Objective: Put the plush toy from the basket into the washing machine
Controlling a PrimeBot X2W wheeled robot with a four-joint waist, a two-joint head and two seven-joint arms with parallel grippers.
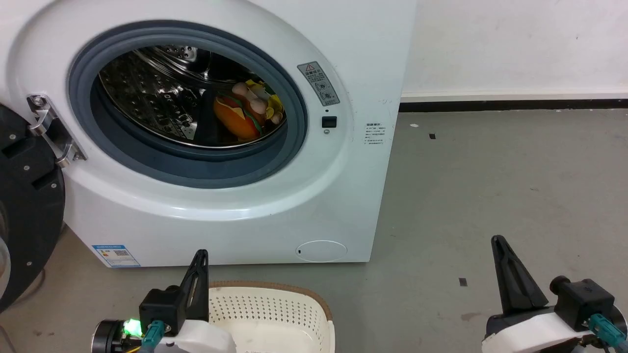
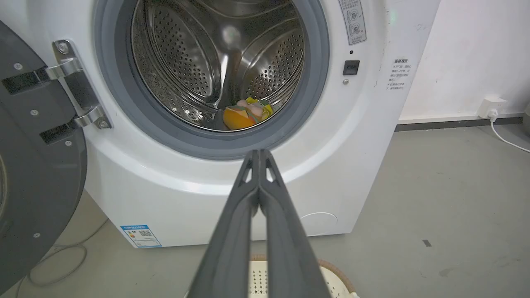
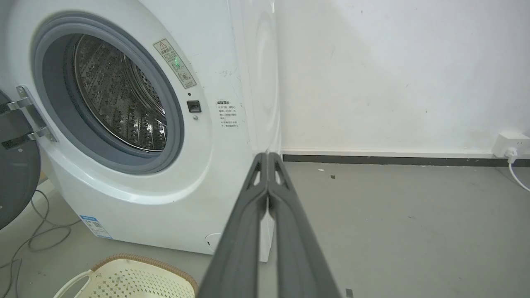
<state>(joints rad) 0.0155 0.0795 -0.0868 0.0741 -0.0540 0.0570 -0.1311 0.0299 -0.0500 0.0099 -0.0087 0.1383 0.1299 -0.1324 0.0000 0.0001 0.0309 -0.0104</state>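
Left gripper (image 1: 200, 256) is sitting at the lower left of the head view, by the left end of the far rim of the basket (image 1: 274, 306). Its two dark fingers (image 2: 234, 231) are pressing against each other at the tips, gripping nothing. At the lower right, the right gripper (image 1: 498, 243) is hovering over the grey floor (image 1: 490, 186), well apart from the basket. Its two fingers (image 3: 246, 231) are likewise lying closed together with nothing between them.

One plush toy (image 1: 244, 116) is lying inside the steel drum (image 1: 147, 93), low on the right side of the opening, with its orange burger part facing outward and the pale pink and yellow parts behind it. One washing machine (image 1: 235, 220) is standing against the white wall. Its single black door (image 1: 24, 206) is hanging wide open on the left from one metal hinge (image 1: 49, 130), and one grey rubber ring (image 1: 196, 169) is framing the drum mouth.

Three labels are showing on the white front: one warning sticker (image 1: 319, 83) beside the ring, one block of small print (image 1: 375, 135) near the right edge, and one blue-edged label (image 1: 115, 255) at the bottom left. The one basket is standing on the floor just in front of the machine. One wall socket (image 3: 511, 145) is feeding a white cable.
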